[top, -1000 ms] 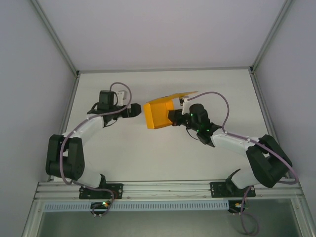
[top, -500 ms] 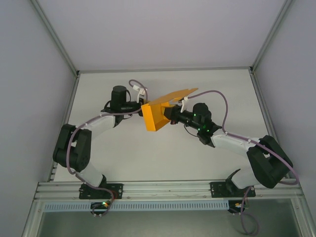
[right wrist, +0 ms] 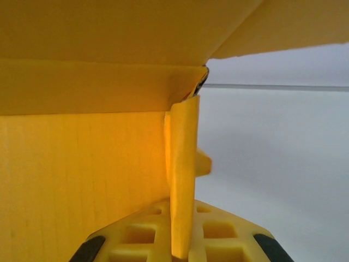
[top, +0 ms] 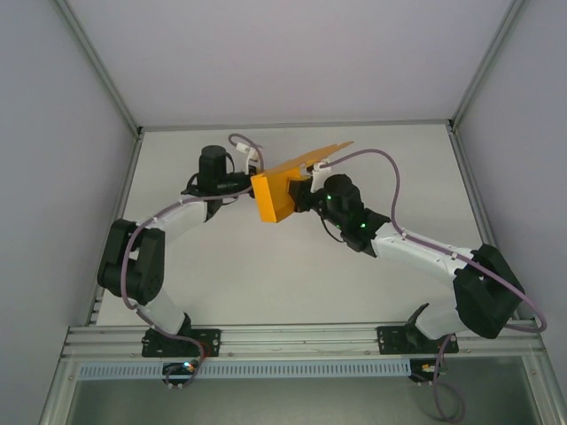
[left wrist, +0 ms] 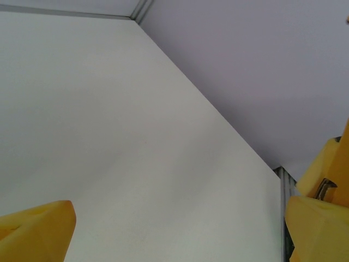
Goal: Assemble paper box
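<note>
**Fig. Top view.** The paper box (top: pixel 273 199), orange-yellow card and partly folded up, is above mid-counter (top: pixel 266 283) between my two arms. One long flap (top: pixel 312 159) juts from its far edge toward the back right. My R hand (top: pixel 299 197) meets the box on its right side. My L hand (top: pixel 243 189) is just beside the box's left wall. I can't tell from above whether it touches, but the box's underside is clear of the counter.

**L wrist view.** The yellow fingers (left wrist: pixel 35 229) stand at opposite lower corners of the frame, i.e. the L hand is spread fully wide w/ nothing gripped. Bare counter (left wrist: pixel 109 136) shows between them, w/ the grey enclosure wall (left wrist: pixel 245 82) beyond.

**R wrist view.** The R hand (right wrist: pixel 182 248) is closed tight on a thin card panel (right wrist: pixel 182 180) of the box. The panel is seen edge-on and runs upright between the two lattice-pattern fingers (right wrist: pixel 136 237). The box (right wrist: pixel 82 164) takes up the left and top of this view, approx. right against the hand. Pale counter (right wrist: pixel 272 164) is to the right.
</note>
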{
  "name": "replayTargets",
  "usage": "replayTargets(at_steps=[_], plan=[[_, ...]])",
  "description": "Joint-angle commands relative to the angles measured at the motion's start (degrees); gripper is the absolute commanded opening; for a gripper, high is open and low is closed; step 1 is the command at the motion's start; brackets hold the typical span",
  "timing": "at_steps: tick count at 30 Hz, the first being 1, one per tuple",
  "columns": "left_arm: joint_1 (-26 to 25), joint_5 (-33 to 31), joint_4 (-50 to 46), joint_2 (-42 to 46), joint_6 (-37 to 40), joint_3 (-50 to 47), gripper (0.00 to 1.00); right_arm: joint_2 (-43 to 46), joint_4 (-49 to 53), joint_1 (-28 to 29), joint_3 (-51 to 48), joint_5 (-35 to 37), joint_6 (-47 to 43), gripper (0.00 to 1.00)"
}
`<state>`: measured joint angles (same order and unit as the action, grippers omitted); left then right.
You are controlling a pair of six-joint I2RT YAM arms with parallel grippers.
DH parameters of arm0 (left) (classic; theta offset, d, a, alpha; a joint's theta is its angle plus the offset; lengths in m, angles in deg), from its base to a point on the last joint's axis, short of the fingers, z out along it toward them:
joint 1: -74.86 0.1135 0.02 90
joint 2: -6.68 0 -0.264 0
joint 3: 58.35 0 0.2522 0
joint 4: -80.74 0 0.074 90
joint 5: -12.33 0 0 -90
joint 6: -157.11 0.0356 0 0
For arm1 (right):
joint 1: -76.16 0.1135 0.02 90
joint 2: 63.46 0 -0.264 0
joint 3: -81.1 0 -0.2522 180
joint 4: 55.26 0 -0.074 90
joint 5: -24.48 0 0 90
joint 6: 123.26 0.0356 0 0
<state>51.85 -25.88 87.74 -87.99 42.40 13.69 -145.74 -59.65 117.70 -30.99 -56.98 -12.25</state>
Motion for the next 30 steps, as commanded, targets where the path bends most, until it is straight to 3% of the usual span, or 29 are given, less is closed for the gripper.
replayTargets(at_steps=[1, 5, 12, 18, 21, 26, 30], plan=[[-6.0, 10.6, 0.7, 3.6, 3.7, 4.0, 1.0, -7.7, 20.1, 3.4, 5.8, 14.4, -4.1, 0.05], [-7.3, 7.8, -7.6, 6.0, 9.4, 5.1, 1.0, -10.7, 21.9, 4.0, 7.9, 17.4, -4.2, 0.09], [-8.6, 6.1, -10.0, 9.0, 11.0, 4.5, 1.0, -12.7, 22.1, 4.1, 8.8, 24.9, -6.8, 0.13], [-9.2, 4.7, -11.9, 10.1, 12.1, 5.1, 1.0, -13.4, 19.7, 4.0, 8.3, 22.7, -8.0, 0.17], [-9.3, 4.0, -12.1, 10.5, 12.5, 4.8, 1.0, -13.2, 18.3, 4.1, 7.6, 21.9, -8.2, 0.13], [-8.0, -6.6, -18.7, 10.7, 15.0, 4.8, 1.0, -7.7, 12.0, 2.8, 2.7, 14.6, -5.5, 0.07], [-2.9, -15.3, -22.4, 10.9, 11.9, 2.4, 1.0, -2.9, 13.7, 1.4, -0.1, 14.8, -3.1, 0.07]])
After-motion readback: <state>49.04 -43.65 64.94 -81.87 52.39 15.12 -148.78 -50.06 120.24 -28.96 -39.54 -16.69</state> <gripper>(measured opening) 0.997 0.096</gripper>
